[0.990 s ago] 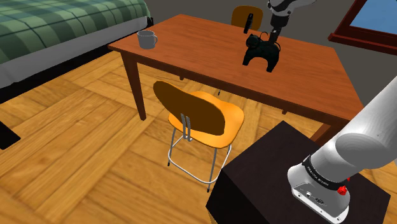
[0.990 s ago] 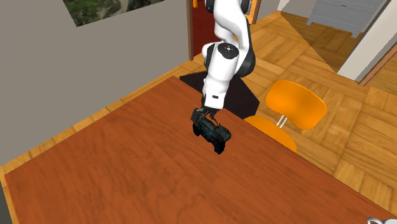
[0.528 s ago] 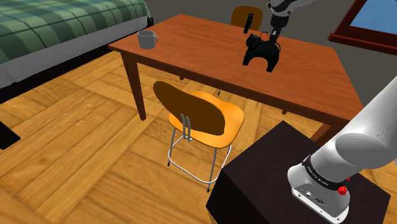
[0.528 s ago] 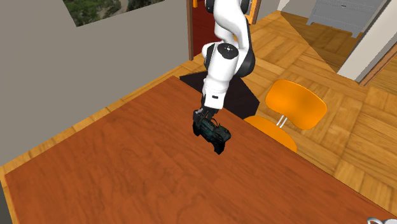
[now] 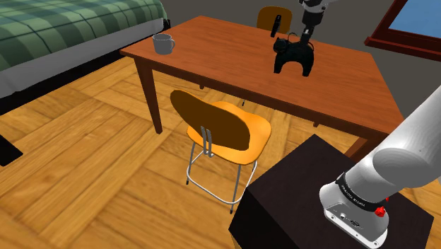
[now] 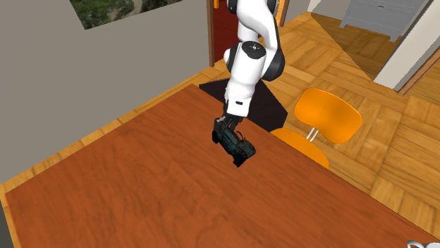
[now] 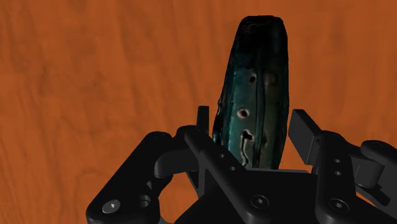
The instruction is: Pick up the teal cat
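Observation:
The teal cat point(image 5: 292, 58) is a dark, glossy teal-black figurine just over the wooden table point(image 5: 226, 60) near its far side. My black gripper point(image 5: 305, 39) comes down from above and is shut on the cat's rear end. In the second exterior view the cat point(image 6: 237, 146) hangs tilted under the gripper point(image 6: 224, 128), close above the tabletop point(image 6: 141, 190). In the wrist view the cat's long teal body point(image 7: 257, 89) runs out from between the fingers point(image 7: 306, 135), clasped at both sides by the gripper point(image 7: 254, 137).
A grey mug point(image 5: 163, 44) stands at the table's corner toward the shoulder view's left. An orange chair point(image 5: 225, 131) is at the table's near side and another chair point(image 5: 274, 17) behind it. A green plaid bed point(image 5: 71, 25) lies at upper left. The dark stand point(image 5: 304, 205) is at lower right.
The fingers closed on the cat earlier. Since then the cat has risen slightly with the gripper and swung a little toward the shoulder view's right.

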`<state>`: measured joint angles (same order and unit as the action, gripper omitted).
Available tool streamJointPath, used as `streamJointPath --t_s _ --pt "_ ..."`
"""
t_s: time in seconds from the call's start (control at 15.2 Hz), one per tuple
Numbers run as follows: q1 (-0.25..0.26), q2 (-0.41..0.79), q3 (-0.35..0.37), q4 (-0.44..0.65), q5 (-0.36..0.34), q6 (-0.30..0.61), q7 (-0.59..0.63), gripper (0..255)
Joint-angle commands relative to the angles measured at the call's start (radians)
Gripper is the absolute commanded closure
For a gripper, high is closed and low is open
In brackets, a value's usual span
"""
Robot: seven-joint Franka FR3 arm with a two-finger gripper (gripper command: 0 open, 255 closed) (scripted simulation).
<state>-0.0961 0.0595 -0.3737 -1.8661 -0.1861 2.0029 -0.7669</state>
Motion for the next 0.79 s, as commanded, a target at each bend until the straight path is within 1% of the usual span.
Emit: streamJointPath --t_s 0.0,0.59,0.73 --pt "0.001 -0.007 0.001 0.021 -0.001 -0.026 -0.003 255" --pt "0.003 -0.016 0.002 0.131 0.004 -0.143 -0.022 255" --pt "0.003 -0.016 0.002 0.133 0.004 -0.145 -0.022 255"
